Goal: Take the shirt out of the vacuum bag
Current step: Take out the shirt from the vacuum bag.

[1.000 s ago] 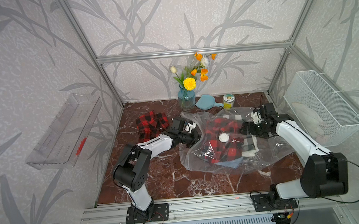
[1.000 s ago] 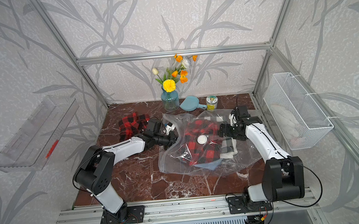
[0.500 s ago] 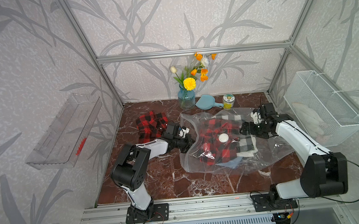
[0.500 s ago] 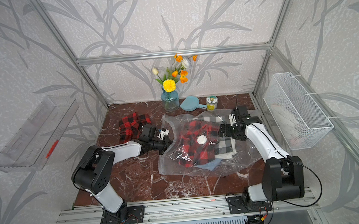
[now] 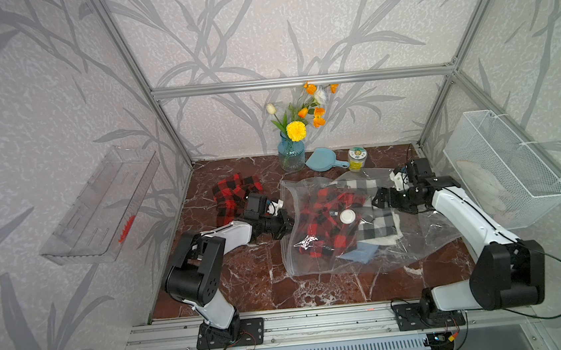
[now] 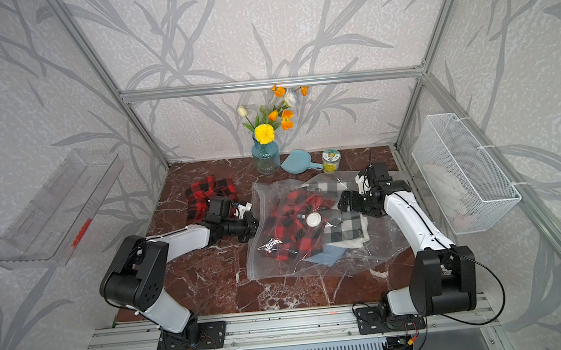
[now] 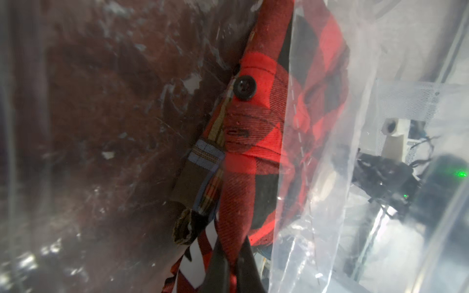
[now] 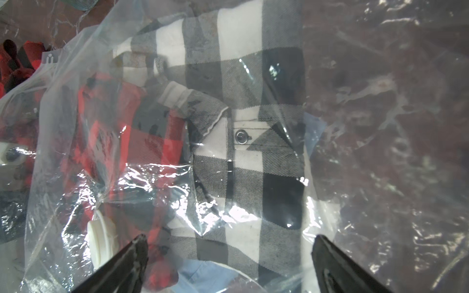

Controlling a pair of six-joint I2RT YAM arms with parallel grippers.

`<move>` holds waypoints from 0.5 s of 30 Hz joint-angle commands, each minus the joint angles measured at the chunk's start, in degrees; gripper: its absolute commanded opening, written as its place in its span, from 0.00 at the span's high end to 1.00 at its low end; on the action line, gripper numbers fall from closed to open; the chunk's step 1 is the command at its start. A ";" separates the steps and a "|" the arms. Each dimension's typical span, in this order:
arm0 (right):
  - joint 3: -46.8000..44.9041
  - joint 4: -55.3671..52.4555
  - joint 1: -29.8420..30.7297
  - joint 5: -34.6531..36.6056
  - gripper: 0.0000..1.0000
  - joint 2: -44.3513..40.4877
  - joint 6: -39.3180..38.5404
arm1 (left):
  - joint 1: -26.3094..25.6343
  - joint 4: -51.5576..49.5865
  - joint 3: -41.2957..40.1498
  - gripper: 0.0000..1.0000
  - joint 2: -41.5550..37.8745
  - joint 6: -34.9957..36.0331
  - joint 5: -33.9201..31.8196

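**Drawing the red shirt through the bag mouth**

At the bag's mouth, near the table's middle, the left hand [image 7: 229, 263] is clamped on the red-and-black checked flannel shirt [image 5: 324, 220], which lies mostly inside the large clear crinkly vacuum bag [image 5: 413, 240]. A good pull runs low and outward, while the wide-open right hand [image 8: 228, 256] hovers above the plastic. A grey-and-white checked shirt [image 8: 243, 157] and the round white valve [image 5: 347, 216] may snag. Another red checked garment [image 5: 233, 190] crowds the exit path.
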 commanded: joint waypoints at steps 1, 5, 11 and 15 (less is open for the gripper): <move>3.10 -0.87 3.37 -1.97 0.01 -1.92 -1.48 | 0.72 -1.95 0.20 1.00 -3.12 1.76 -1.38; 4.10 -1.12 7.90 0.11 0.01 -1.70 -0.21 | 1.30 -3.26 -0.05 1.00 -4.03 2.39 -1.94; 3.61 1.01 11.43 0.82 0.01 0.37 2.22 | 2.70 -4.42 -1.15 1.00 -4.34 3.44 -2.73; 3.90 2.37 14.88 1.64 0.01 3.08 3.04 | 4.05 -5.90 -0.96 1.00 -5.38 4.14 -3.05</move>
